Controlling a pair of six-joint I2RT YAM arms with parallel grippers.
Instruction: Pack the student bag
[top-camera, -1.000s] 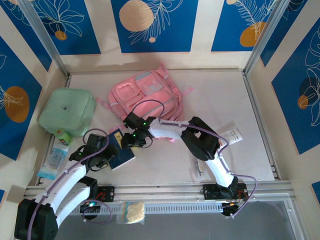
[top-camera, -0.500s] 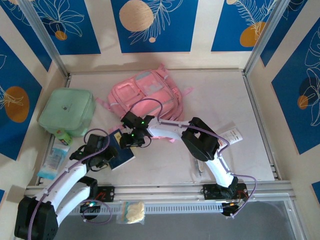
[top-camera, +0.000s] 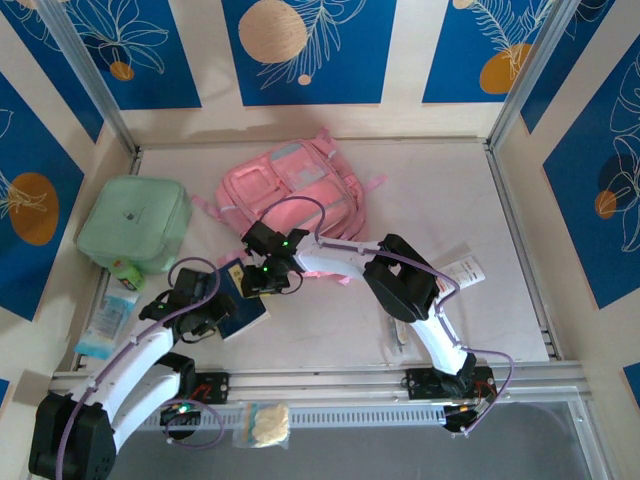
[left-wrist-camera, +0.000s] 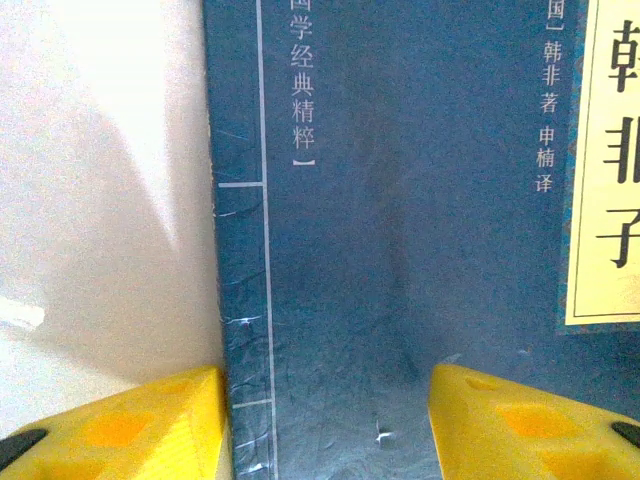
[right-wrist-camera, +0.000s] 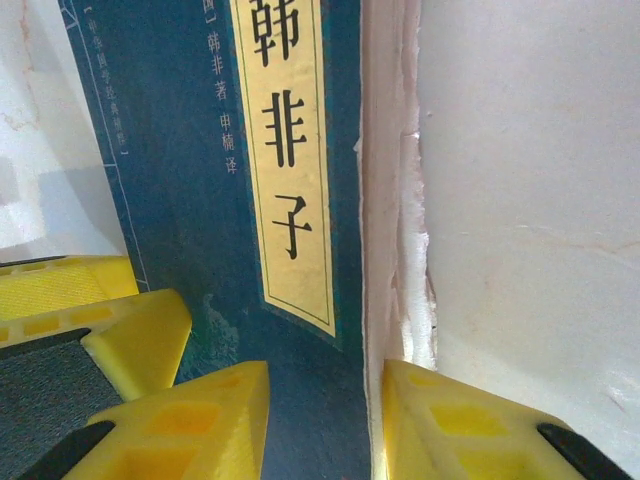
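One blue book lies on the surface, lower left of centre. The left pincer hangs released over its spine side. The right pincer straddles its page edge, and I cannot tell if it grips. The pink bag lies just above, upper centre. Likely step: lifting the book. Next comes a firm pinch.

Colour rundown: the big pink fabric backpack has grey-silver trim and pink straps. Beside the backpack there's a mint-green square soft case. Just in front of the backpack is a dark navy rectangular book with thin white lines, white characters and a pale yellow title strip with black characters. The left hand and right hand both have bright yellow fingertips. The bench is off-white. The walls behind the backpack are blue and cream, with white leaf outlines and orange-tan circles.
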